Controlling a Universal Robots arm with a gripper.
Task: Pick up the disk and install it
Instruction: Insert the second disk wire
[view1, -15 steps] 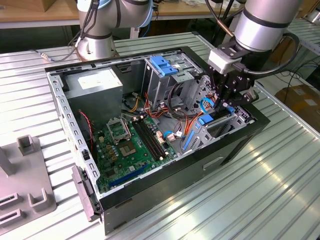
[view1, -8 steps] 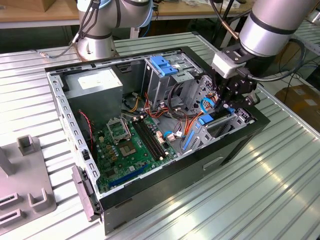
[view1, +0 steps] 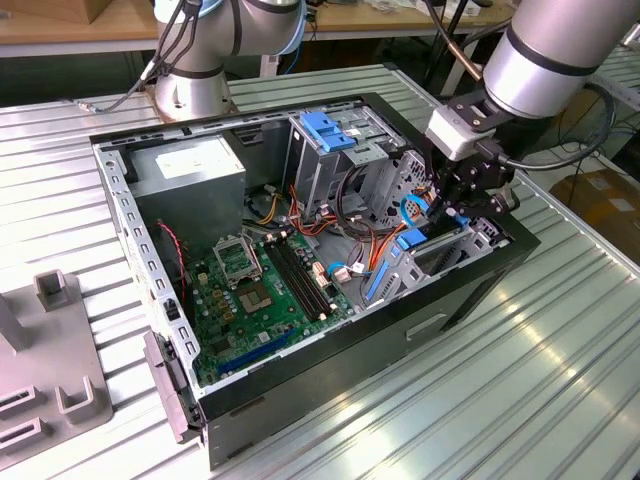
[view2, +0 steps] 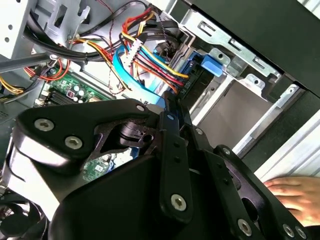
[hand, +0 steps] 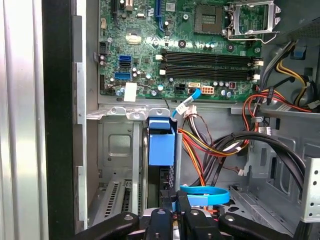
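Observation:
The disk (hand: 162, 145), a dark drive in a bright blue carrier, stands on edge in a metal bay at the front corner of the open computer case (view1: 480, 290). In the exterior view the carrier's blue end (view1: 411, 240) shows just below my gripper (view1: 447, 212). In the first wrist view my gripper (hand: 171, 201) has its two black fingers (hand: 159, 216) close together on either side of the drive's near edge. In the second wrist view a black finger (view2: 170, 120) reaches down to a blue edge among the cables.
A blue flat cable (hand: 205, 192) loops beside the disk, with bundles of coloured wires (hand: 210, 145) close by. The motherboard (view1: 265, 285), power supply (view1: 190, 180) and tall drive cage with a blue latch (view1: 325, 130) sit inside the case. A person's hand (view2: 295, 192) rests outside it.

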